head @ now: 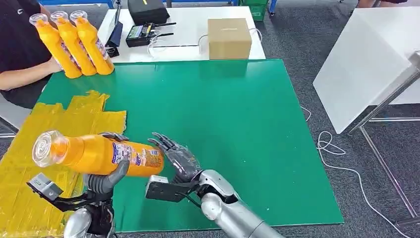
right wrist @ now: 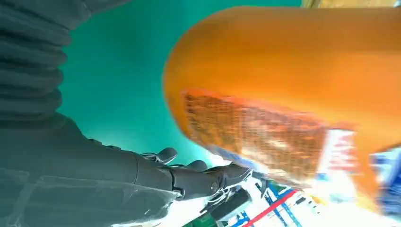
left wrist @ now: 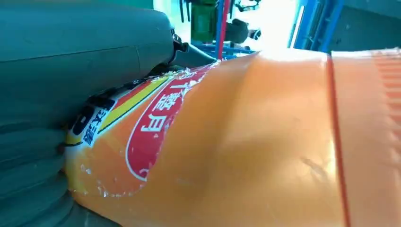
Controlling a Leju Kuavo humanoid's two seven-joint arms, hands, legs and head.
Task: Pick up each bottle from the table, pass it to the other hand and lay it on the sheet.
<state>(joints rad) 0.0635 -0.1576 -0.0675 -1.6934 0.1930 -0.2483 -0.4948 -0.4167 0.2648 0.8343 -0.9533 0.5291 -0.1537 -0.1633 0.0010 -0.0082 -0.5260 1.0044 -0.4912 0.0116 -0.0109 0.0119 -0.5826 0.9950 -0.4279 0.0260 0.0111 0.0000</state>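
The held bottle (head: pixel 96 154) is orange with a clear cap and a label in red, yellow, white and blue; three more orange bottles (head: pixel 74 43) with clear caps stand at the far corner. The surface (head: pixel 223 124) is green, the sheet (head: pixel 29 148) yellow and creased. The left hand (head: pixel 106 178) and right hand (head: pixel 178 158) are dark grey, the arms silver; the cardboard box (head: pixel 229 38) is tan.

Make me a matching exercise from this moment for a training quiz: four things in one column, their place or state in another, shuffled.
Things:
1. bottle
2. three bottles
3. cardboard box
4. right hand

Places or states:
A. on the white table beyond the green mat
B. fingers apart, beside the bottle's base
C. held sideways by the left hand
D. standing together at the mat's far left corner

Pairs: 1-C, 2-D, 3-A, 4-B
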